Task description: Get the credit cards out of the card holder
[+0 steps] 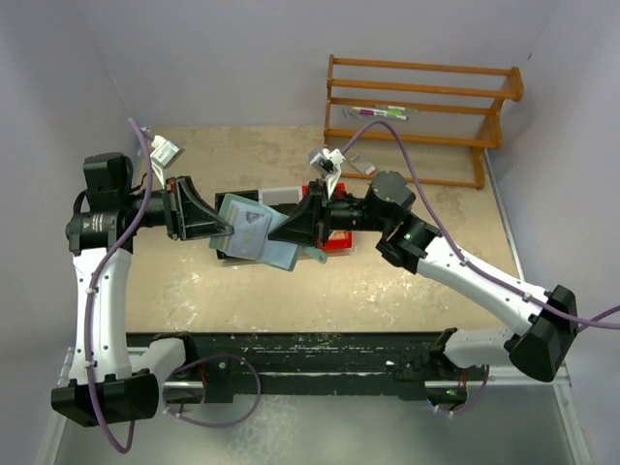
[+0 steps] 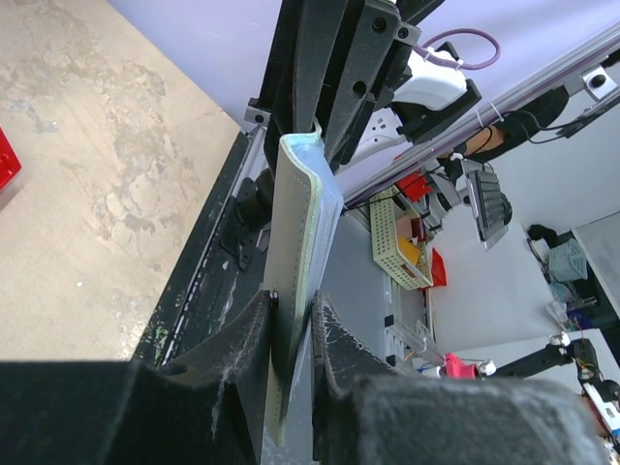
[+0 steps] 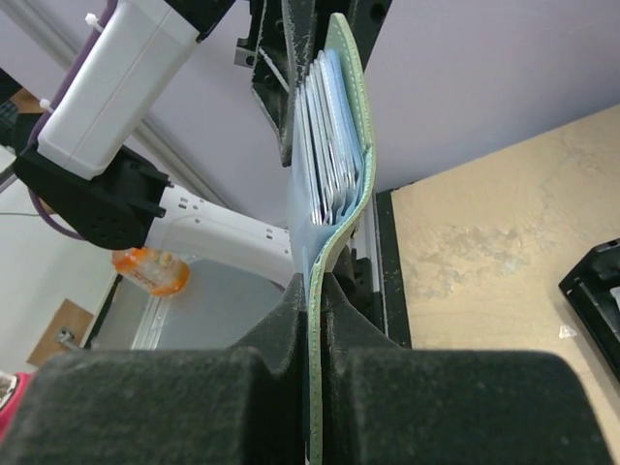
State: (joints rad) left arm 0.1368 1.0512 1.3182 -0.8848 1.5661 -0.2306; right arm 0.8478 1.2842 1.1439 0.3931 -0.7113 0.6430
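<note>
The card holder (image 1: 263, 238), a flat grey-green pouch, hangs in the air between both grippers above the middle of the table. My left gripper (image 1: 229, 231) is shut on its left edge; the left wrist view (image 2: 294, 325) shows the pads pinching the holder (image 2: 295, 213) edge-on. My right gripper (image 1: 294, 232) is shut on its right edge, also in the right wrist view (image 3: 318, 291). There the holder (image 3: 349, 87) bows open and several clear plastic sleeves stand fanned inside it. No card is out of it.
A black flat bin (image 1: 231, 252) and a red bin (image 1: 334, 239) lie on the table under the holder. White-grey camera mounts sit on both wrists. A wooden rack (image 1: 417, 107) stands at the back right.
</note>
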